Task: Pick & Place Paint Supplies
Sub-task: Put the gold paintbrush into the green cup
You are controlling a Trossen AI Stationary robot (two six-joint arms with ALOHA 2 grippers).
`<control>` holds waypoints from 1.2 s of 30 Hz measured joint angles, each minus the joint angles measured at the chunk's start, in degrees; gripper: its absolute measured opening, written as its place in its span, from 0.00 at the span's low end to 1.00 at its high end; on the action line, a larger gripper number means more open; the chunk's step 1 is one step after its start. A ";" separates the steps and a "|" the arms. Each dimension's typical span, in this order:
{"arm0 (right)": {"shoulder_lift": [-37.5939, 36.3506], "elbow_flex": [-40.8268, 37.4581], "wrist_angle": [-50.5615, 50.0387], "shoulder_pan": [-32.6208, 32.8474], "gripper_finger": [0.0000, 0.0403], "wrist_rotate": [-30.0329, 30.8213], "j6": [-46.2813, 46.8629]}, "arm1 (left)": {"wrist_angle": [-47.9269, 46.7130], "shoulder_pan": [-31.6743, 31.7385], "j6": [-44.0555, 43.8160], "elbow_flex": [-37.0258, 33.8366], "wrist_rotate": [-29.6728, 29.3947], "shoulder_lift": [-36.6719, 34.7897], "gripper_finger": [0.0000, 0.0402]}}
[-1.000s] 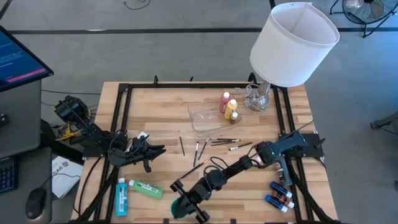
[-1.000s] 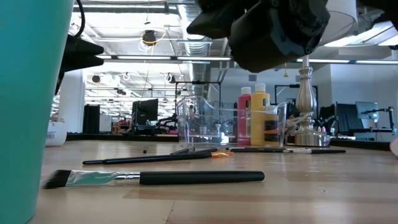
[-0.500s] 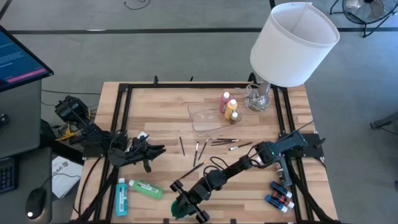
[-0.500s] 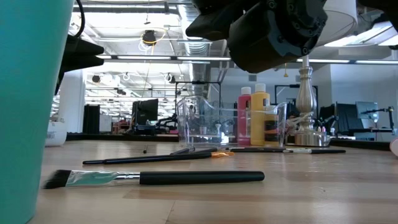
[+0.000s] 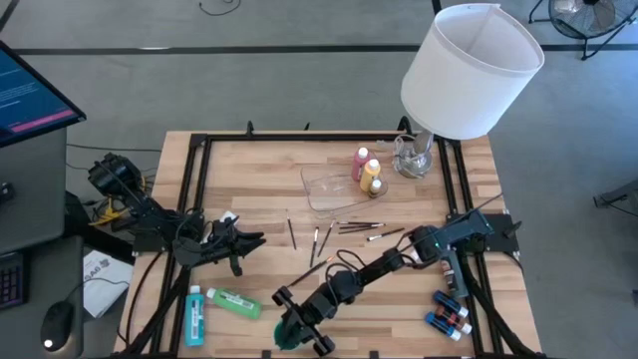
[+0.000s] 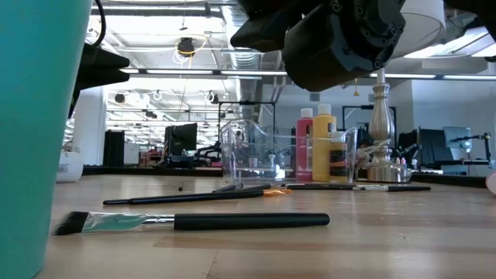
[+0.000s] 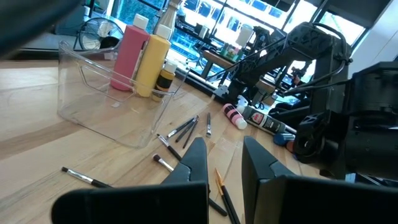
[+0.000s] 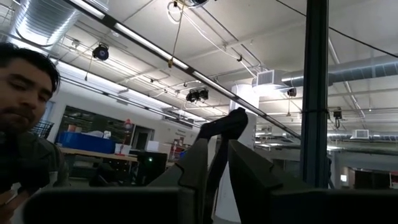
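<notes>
The brushes (image 5: 349, 229) lie flat on the table (image 5: 259, 170) near the tray (image 5: 324, 194), light, thin and stiff (likely to roll), best pinched mid-handle; right pincer (image 5: 297, 321) hangs barely open, empty, left pincer (image 5: 237, 242) shut.

The right gripper (image 8: 219, 163) points its 2 dark fingers toward ceiling lights, beside a person (image 8: 25, 124).

This is a big lab or workshop — open pipes (image 6: 232, 54) and long lights (image 8: 149, 46) run across the high ceiling. Desks with computer screens (image 6: 184, 139) fill the room behind the wooden table (image 5: 269, 189), and a person (image 8: 25, 124) sits nearby.
</notes>
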 joint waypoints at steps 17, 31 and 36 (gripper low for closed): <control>-3.55 -0.02 2.98 -2.34 0.14 -0.59 10.58 | 0.92 0.00 -4.76 0.17 1.56 0.00 0.00; -14.47 0.04 -14.30 -3.04 0.14 -17.29 20.86 | 1.77 -0.02 -8.12 0.18 10.83 0.00 0.00; -20.40 0.04 -36.18 -2.70 0.14 -22.78 18.70 | 1.70 -0.02 -8.52 1.43 13.03 0.00 0.00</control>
